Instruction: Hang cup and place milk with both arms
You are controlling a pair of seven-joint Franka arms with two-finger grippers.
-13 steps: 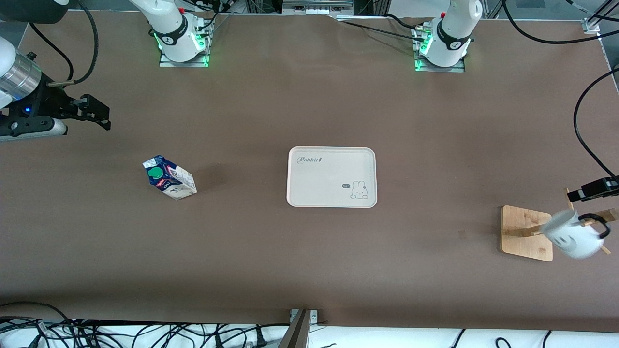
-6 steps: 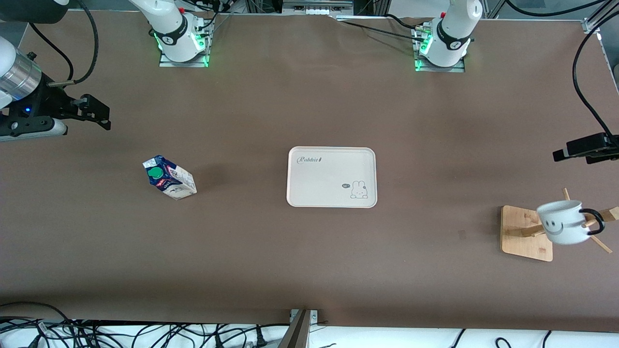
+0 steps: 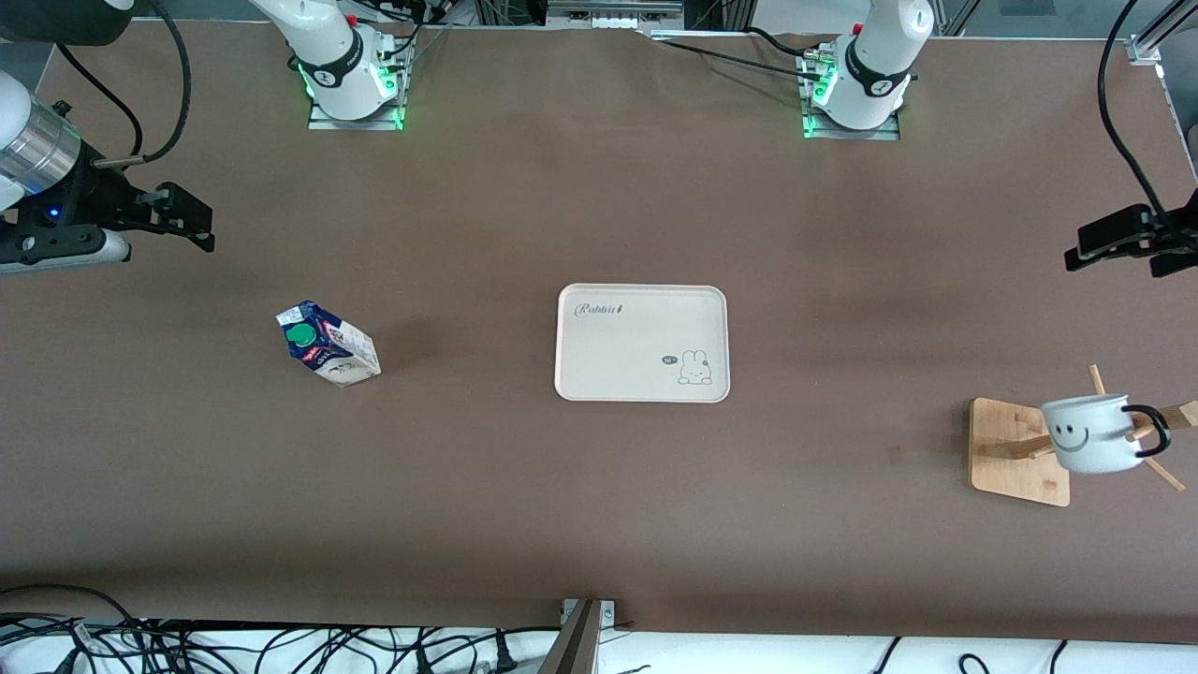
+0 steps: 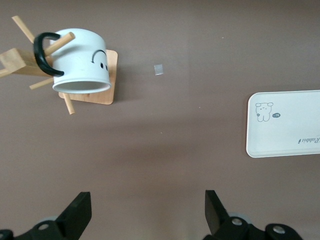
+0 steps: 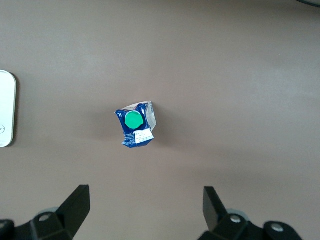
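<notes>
The white smiley cup [image 3: 1088,433] hangs by its black handle on a peg of the wooden rack [image 3: 1018,452] at the left arm's end; it also shows in the left wrist view [image 4: 80,60]. My left gripper [image 3: 1114,245] is open and empty, up over bare table, apart from the cup. The milk carton [image 3: 328,344] with its green cap stands on the table toward the right arm's end and shows in the right wrist view [image 5: 136,125]. My right gripper [image 3: 182,221] is open and empty, held still over the table near that end.
A white tray [image 3: 642,343] with a rabbit print lies in the middle of the table, and its edge shows in the left wrist view [image 4: 285,125]. A small pale mark [image 4: 159,69] lies on the table near the rack. Cables run along the table's front edge.
My left gripper has drawn away from the cup toward the arms' bases. The cup, swinging a second ago, now hangs still on the peg. The right arm has not moved.
</notes>
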